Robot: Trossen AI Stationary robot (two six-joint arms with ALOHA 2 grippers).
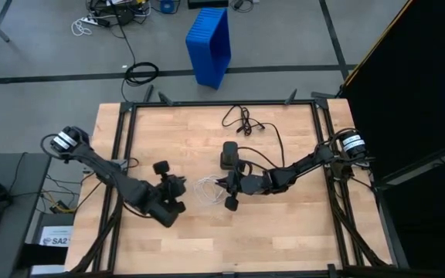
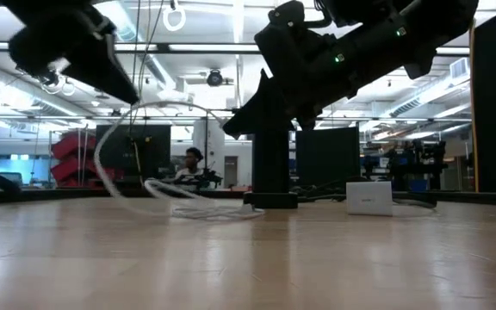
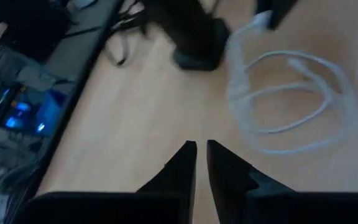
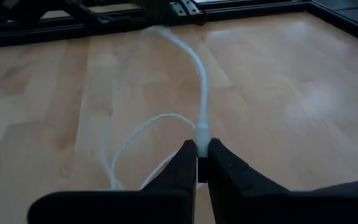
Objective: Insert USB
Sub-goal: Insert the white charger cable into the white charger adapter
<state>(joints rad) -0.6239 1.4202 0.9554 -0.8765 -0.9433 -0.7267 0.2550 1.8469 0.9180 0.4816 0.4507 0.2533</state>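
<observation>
the usb [image 1: 207, 188] is a thin white cable lying in loose loops at the middle of the wooden surface [image 1: 284, 232] in the high view, between the two arms and just left of a black box [image 1: 229, 157] with its own dark cord [image 1: 246, 123]. in the right wrist view one end of it rises to the right pincer [image 4: 199, 152], whose fingers are pressed together on the cable's small plug end. it looks light, limp and springy, so the loops will likely trail and drag behind whatever end is lifted; the stiff plug body seems the only sensible place to hold it, close to the tip, since the cord itself would bend away. the left pincer [image 3: 201, 155] hovers left of the loops, fingers nearly pressed together with only a narrow slit between, holding nothing. beyond the surface, at the upper centre, a blue bin [image 1: 209, 42] stands on the floor.
</observation>
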